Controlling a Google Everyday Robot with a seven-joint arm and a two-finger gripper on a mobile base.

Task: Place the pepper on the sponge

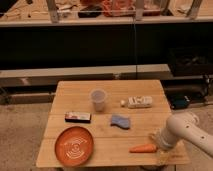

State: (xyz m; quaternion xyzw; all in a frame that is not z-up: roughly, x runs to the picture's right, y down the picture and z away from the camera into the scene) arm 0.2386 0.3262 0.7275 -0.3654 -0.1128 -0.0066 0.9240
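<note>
The pepper [142, 148], slim and orange, lies flat on the wooden table [75, 92] near its front right edge, tip pointing left. My gripper [160, 142] is at the pepper's right end, low over the table, with the white arm behind it on the right. The blue-grey sponge [120, 121] rests in the middle of the table, up and to the left of the pepper, with bare wood between them.
A clear cup [98, 99] stands behind the sponge. A white oblong item [137, 102] lies at the back right and a black-and-white box [78, 117] at the left. A big orange plate [74, 145] sits at the front left. Dark shelving runs behind the table.
</note>
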